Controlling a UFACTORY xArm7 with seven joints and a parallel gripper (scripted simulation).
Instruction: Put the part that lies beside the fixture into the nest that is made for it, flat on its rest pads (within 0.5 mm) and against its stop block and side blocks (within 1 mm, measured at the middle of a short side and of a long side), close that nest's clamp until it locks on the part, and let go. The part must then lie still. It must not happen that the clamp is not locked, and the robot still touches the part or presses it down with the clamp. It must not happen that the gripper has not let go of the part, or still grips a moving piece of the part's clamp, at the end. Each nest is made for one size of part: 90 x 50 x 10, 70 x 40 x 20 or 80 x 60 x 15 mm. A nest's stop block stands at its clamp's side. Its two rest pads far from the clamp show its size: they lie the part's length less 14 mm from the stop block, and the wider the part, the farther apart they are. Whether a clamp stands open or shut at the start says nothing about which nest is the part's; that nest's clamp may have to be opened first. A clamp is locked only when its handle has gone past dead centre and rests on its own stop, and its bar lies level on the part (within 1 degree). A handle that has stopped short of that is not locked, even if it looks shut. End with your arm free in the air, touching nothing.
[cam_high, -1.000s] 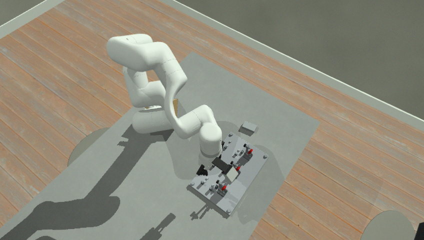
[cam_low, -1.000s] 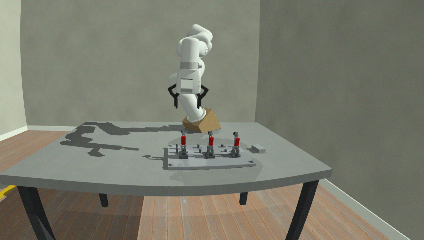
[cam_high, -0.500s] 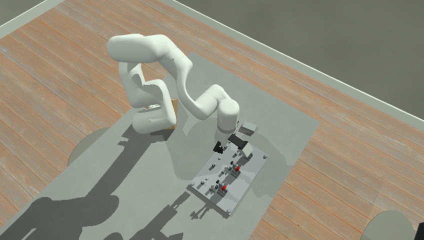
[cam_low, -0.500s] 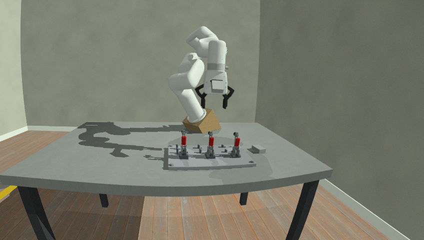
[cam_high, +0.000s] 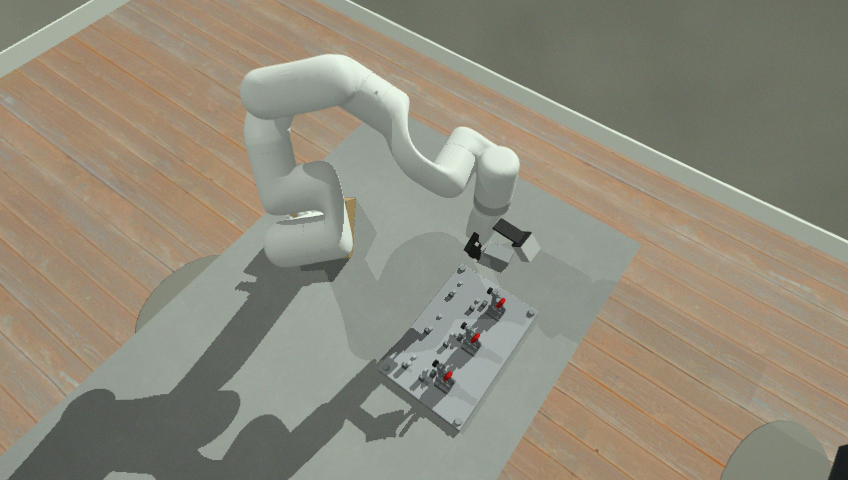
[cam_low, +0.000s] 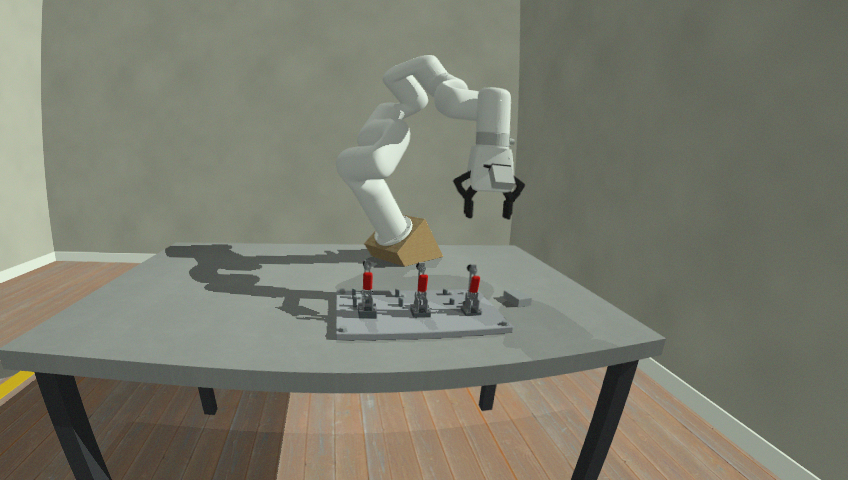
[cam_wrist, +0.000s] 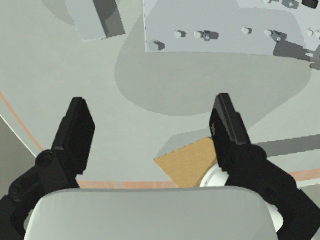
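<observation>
The part (cam_high: 496, 255) (cam_low: 515, 299) (cam_wrist: 95, 15) is a small grey block. It lies flat on the table just off the fixture's short end. The fixture plate (cam_high: 505, 353) (cam_low: 416, 330) (cam_wrist: 174, 7) carries three nests in a row, each with a red-handled clamp (cam_high: 501, 312) (cam_high: 474, 337) (cam_high: 447, 374). In the exterior view the handles (cam_low: 367, 279) (cam_low: 422, 282) (cam_low: 473, 283) stand upright. My gripper (cam_high: 493, 240) (cam_low: 487, 209) (cam_wrist: 150, 109) is open and empty. It hangs high above the table, near the part's end of the plate. In the wrist view the part lies up and left of the finger gap.
The arm's wooden base block (cam_high: 351, 220) (cam_low: 416, 243) (cam_wrist: 190, 163) stands behind the fixture. The table's right edge runs a short way beyond the part.
</observation>
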